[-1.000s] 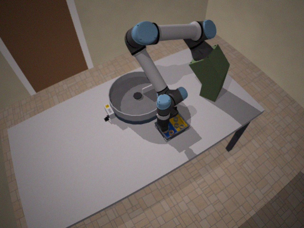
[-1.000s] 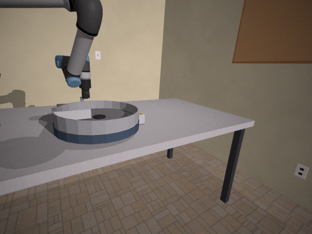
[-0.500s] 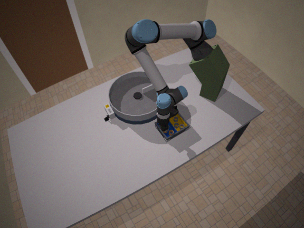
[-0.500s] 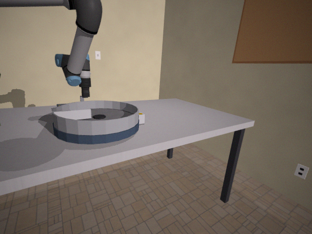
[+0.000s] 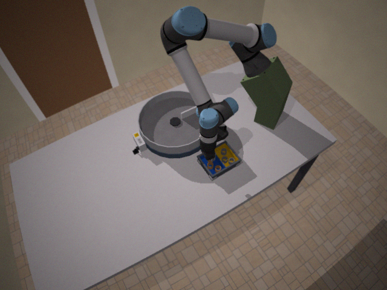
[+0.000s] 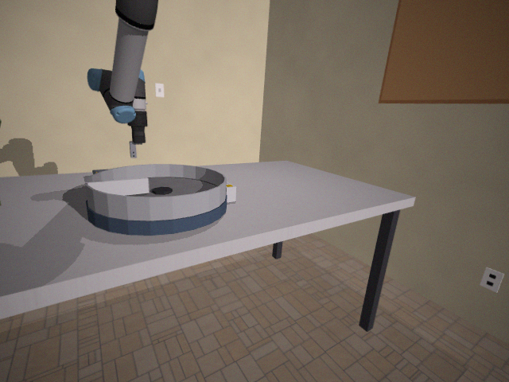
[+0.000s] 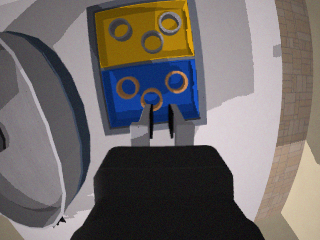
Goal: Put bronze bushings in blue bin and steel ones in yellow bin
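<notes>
Over the bins, the gripper (image 7: 162, 115) hung straight above the blue bin (image 7: 187, 104), its two fingers parted a little with an open gap between them and nothing caught in that gap, so it was released and empty. From the side, the gripper (image 6: 132, 153) stood well clear above the rim of the turntable (image 6: 156, 207), fingers pointing down.

In the wrist view the blue bin held three bronze bushings lying flat: the left bronze bushing (image 7: 127, 86), the middle bronze bushing (image 7: 152, 99) just ahead of the fingertips, and the right bronze bushing (image 7: 176, 82). None of them touched one another.

Right beside it, sharing a grey frame, the yellow bin (image 7: 180, 51) held three steel ones: the left steel bushing (image 7: 122, 28), the centre steel bushing (image 7: 152, 42) and the bright steel bushing (image 7: 171, 23) in the far corner, close by the centre one.

From above, the twin bins sat on the grey table (image 5: 94, 187) just beside the turntable (image 5: 146, 109), whose grey dish showed only its dark hub (image 5: 175, 121) and a pale guide bar. A small white box (image 5: 137, 141) with a yellow label touched the turntable's outer wall. The arm rose from a green mount (image 5: 268, 90) at the far edge of the table.
</notes>
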`<state>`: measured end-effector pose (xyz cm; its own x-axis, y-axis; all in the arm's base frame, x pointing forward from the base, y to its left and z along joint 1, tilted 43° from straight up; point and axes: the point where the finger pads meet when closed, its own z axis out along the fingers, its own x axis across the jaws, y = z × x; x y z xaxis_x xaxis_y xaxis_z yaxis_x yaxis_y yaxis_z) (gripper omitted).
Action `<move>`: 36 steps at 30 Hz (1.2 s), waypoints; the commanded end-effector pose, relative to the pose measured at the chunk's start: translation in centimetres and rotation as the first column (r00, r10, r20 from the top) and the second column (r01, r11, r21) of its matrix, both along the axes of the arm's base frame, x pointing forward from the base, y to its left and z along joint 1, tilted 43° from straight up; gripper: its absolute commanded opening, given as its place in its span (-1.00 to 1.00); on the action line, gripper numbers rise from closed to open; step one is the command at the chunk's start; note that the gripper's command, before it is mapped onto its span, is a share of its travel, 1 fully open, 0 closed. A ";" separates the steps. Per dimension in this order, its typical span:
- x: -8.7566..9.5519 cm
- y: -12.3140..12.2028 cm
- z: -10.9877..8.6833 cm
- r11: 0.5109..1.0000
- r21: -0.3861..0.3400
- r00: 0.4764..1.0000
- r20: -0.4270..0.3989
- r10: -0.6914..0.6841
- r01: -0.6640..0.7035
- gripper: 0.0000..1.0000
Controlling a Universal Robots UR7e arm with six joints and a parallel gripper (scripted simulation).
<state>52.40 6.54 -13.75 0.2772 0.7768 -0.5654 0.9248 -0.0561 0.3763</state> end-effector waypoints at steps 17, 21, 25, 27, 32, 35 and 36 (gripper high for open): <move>-1.3 3.3 3.9 1.000 0.000 1.000 -0.001 -0.002 0.002 -0.16; -1.3 3.3 3.9 1.000 0.000 1.000 0.000 -0.001 0.001 -0.16; -1.3 3.3 3.9 1.000 0.000 1.000 0.000 -0.001 0.001 -0.16; -1.3 3.3 3.9 1.000 0.000 1.000 0.000 -0.001 0.001 -0.16; -1.3 3.3 3.9 1.000 0.000 1.000 0.000 -0.001 0.001 -0.16; -1.3 3.3 3.9 1.000 0.000 1.000 0.000 -0.001 0.001 -0.16; -1.3 3.3 3.9 1.000 0.000 1.000 0.000 -0.001 0.001 -0.16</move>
<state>51.06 9.77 -9.94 0.2778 0.7762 -0.5660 0.9253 -0.0578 0.3749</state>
